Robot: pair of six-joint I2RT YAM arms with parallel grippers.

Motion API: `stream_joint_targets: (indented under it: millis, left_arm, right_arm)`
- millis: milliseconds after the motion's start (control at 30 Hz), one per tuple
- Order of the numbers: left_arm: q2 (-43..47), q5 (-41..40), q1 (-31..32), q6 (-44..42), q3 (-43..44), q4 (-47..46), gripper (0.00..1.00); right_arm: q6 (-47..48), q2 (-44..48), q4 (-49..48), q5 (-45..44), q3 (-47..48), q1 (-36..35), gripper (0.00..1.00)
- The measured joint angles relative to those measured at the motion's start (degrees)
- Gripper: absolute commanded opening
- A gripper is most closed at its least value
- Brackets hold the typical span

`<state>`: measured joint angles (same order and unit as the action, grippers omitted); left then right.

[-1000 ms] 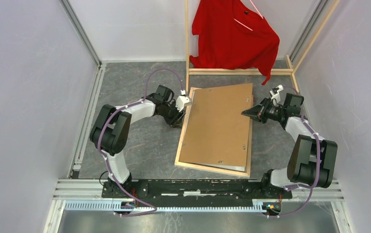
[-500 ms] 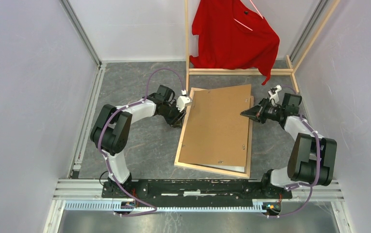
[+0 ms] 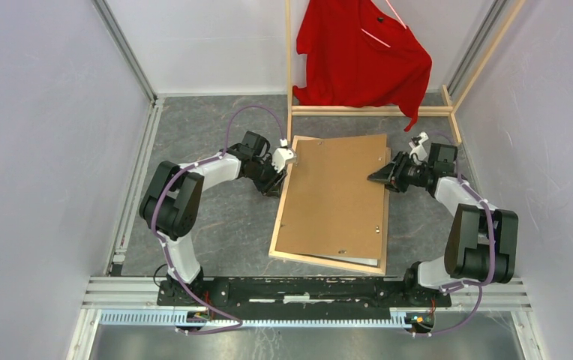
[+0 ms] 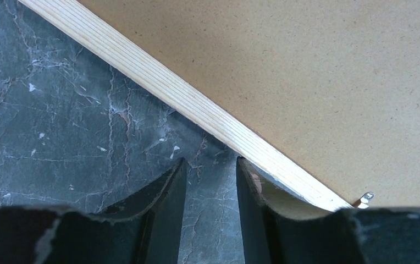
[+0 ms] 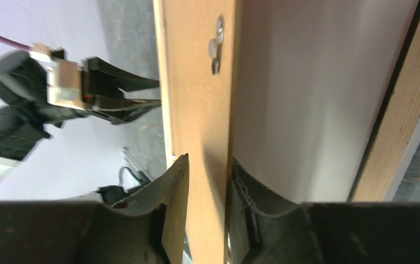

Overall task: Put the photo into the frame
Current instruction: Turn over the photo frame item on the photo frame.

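Note:
The frame (image 3: 277, 232) lies face down on the grey table, its bare-wood rail (image 4: 197, 104) showing. A brown backing board (image 3: 336, 195) rests skewed on top of it. Under the board's lifted right edge (image 5: 197, 82) shows the photo's plain white back (image 5: 307, 99). My right gripper (image 3: 377, 177) reaches over that edge; its jaws (image 5: 209, 162) stand apart, one finger above the board and one below. At the frame's left rail sits my left gripper (image 3: 281, 178), open (image 4: 210, 165), with only table between its fingers; one fingertip (image 4: 252, 184) touches the rail.
A tall wooden clothes rack (image 3: 373, 111) with a red shirt (image 3: 362, 52) stands right behind the frame. A metal clip (image 5: 216, 47) sits on the board near its right edge. Enclosure walls close in on both sides; the arms' base rail (image 3: 306, 289) runs along the near edge.
My right gripper is still over the board's edge, and its jaws have parted. The board's far right corner has shifted slightly. The left arm has stayed put.

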<state>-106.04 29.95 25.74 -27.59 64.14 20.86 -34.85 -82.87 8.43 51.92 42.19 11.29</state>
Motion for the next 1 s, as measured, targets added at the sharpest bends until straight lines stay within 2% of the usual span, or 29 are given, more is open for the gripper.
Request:
stream_joint_targets:
  millis: [100,367,500,633,833,1000]
  left_arm:
    - [0.0,0.0,0.0,0.0,0.0,0.0,0.45]
    - [0.1,-0.1,0.2,0.0,0.0,0.2,0.45]
    - [0.3,-0.2,0.3,0.0,0.0,0.5,0.44]
    - [0.8,-0.5,0.4,0.0,0.0,0.5,0.44]
    - [0.9,-0.5,0.5,0.0,0.0,0.9,0.44]
    - [0.9,-0.5,0.5,0.0,0.0,1.4,0.44]
  right_arm:
    - [3.1,0.0,3.8,-4.2,0.6,-2.2,0.57]
    - [9.9,0.0,14.5,-15.6,7.0,-8.3,0.77]
    - [12.9,-0.1,19.5,-22.8,9.7,-11.5,0.82]
    - [15.6,0.0,23.9,-30.2,11.0,-13.6,0.98]
    - [17.2,0.0,27.5,-34.9,12.9,-14.8,0.98]
    - [17.8,0.0,27.9,-35.5,15.6,-16.2,0.98]
